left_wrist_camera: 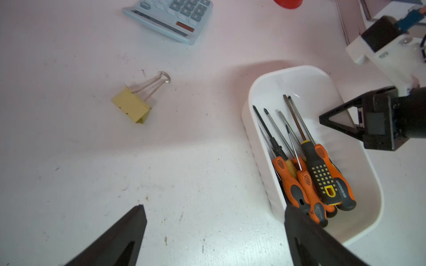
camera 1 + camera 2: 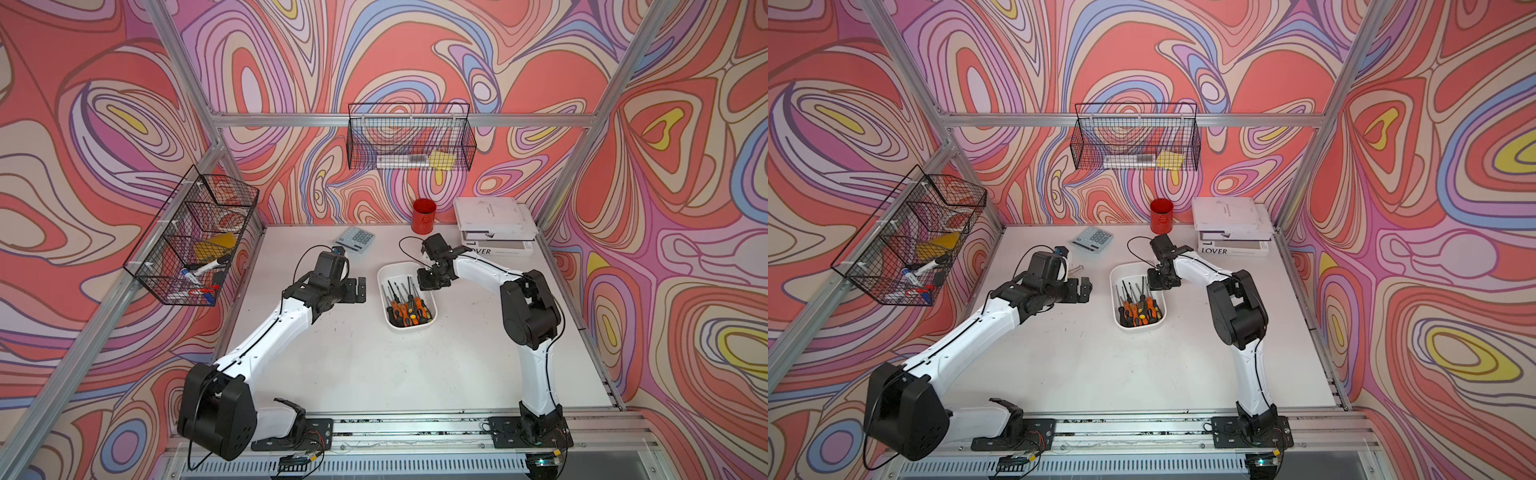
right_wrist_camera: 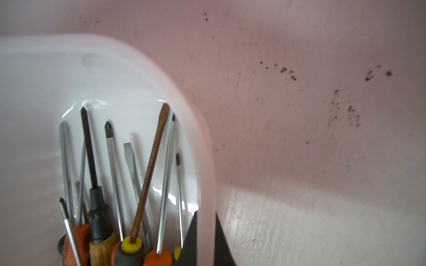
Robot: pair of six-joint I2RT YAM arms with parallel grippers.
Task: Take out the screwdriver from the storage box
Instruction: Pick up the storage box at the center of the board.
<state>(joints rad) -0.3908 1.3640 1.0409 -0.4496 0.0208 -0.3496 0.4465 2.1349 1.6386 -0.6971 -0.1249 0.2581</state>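
Observation:
The white storage box lies mid-table with several screwdrivers in it, orange and black handles toward the front. My right gripper is at the box's far right corner. The right wrist view shows this gripper shut on the box's wall, one finger inside beside the screwdriver shafts and one outside. My left gripper is open and empty, just left of the box, above bare table. The handles show in the left wrist view.
A yellow binder clip lies on the table left of the box. A pale blue calculator, a red cup and stacked books stand at the back. Black wire baskets hang on the left wall and back wall.

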